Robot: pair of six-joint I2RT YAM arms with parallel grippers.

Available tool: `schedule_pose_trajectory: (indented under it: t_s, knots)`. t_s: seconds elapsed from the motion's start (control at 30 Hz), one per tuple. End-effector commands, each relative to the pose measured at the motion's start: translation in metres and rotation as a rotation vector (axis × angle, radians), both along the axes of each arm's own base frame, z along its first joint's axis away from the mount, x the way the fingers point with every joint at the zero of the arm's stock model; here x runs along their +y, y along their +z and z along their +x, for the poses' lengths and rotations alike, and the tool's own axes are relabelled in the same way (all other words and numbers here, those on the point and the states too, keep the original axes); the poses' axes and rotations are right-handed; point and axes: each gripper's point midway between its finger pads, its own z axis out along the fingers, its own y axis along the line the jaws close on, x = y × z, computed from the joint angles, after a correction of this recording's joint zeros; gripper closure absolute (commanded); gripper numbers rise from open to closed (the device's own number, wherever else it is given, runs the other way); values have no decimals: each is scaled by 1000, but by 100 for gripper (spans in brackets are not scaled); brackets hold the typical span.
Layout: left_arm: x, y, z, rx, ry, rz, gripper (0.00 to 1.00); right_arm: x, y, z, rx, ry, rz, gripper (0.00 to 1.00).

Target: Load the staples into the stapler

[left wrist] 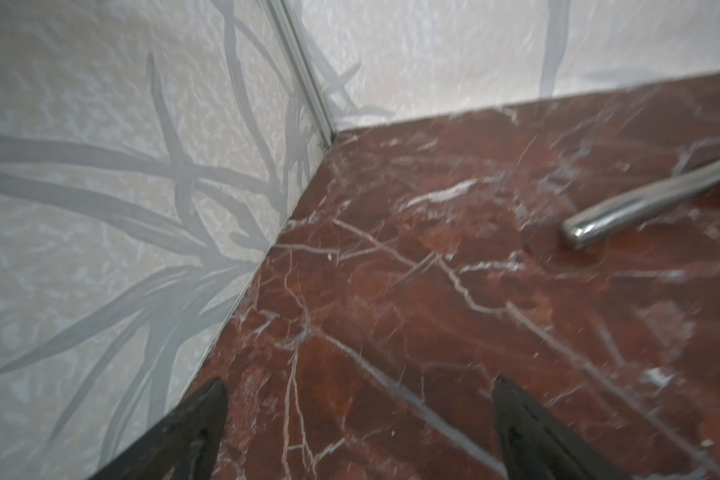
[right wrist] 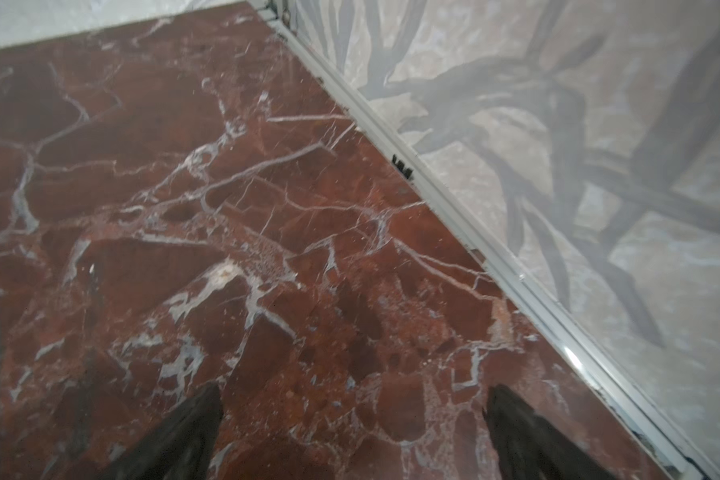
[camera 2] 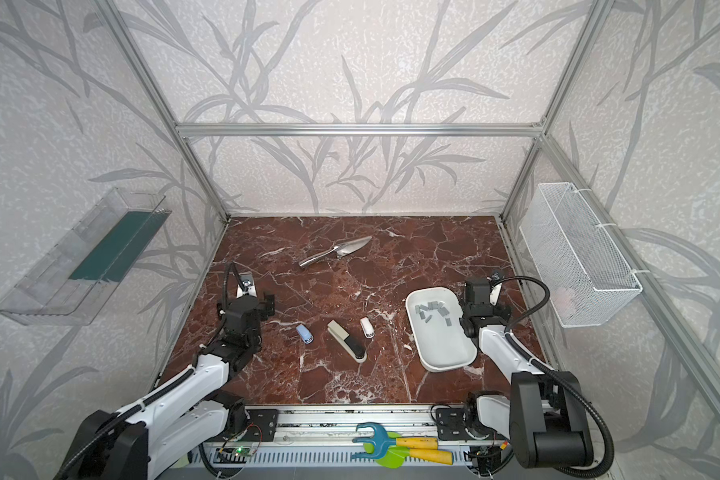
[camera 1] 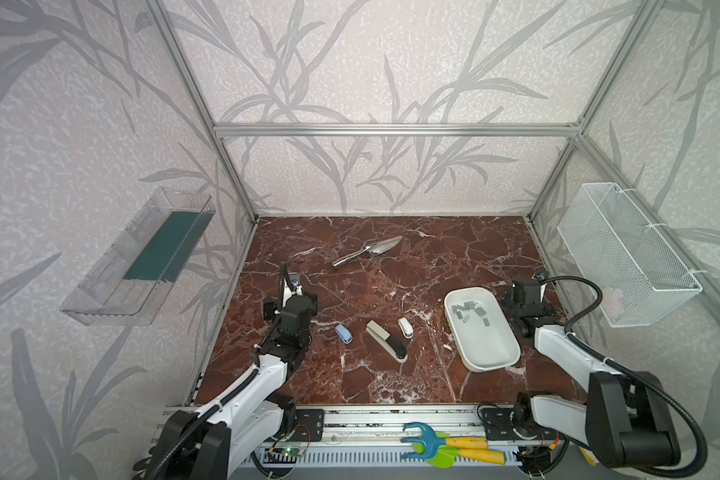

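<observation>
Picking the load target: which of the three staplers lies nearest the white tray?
The small white stapler, right of the larger beige-and-black stapler; the small blue stapler lies farthest from the white oblong tray.

Both top views are bright, evenly and softly lit; only faint shadows fall on the bench (camera 1: 391, 374) beside the white tray (camera 1: 487, 345). Behind the tray, the steel trowel (camera 1: 385, 245) carries white glare. Wide-angle stretch splays the frame post (camera 1: 200, 104) outward. Both wrist views are smeared; left tool (left wrist: 360, 380) and right tool (right wrist: 353, 386) look dark and unfocused.
</observation>
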Motion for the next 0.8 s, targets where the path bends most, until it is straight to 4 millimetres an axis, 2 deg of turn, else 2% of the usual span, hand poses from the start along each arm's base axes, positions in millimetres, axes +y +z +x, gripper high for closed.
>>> schedule_pose_trajectory:
  t_s: [0.0,0.03,0.1,0.17,0.27,0.37,0.47,0.53,0.6,0.67,0.77]
  knots:
    - [-1,5,20,-35,-30,-4,0,8,5,27,-70,53,9,1]
    - [-1,-3,24,-20,-34,-7,0,12,3,31,-47,79,14,1]
    - [-4,-6,35,7,-51,15,0,20,3,35,-18,126,36,1]
    - [-6,-9,39,20,-67,19,0,26,8,37,-64,163,25,1]
    - [-13,-3,41,-47,-107,-22,0,41,23,40,-185,273,-22,1]
    - [-20,7,43,-167,-177,-110,0,62,29,46,-259,412,-24,1]
    - [-9,11,50,-258,-151,-165,0,82,30,55,-326,541,-48,1]
    - [0,-2,62,-241,-128,-188,0,92,12,61,-351,602,-50,1]
    - [4,-15,69,-253,-141,-211,0,115,12,66,-378,728,-76,1]
    - [9,-14,69,-271,-129,-233,0,109,8,64,-282,690,-60,1]
    - [16,-21,73,-194,-102,-268,0,101,7,75,-307,631,-71,1]
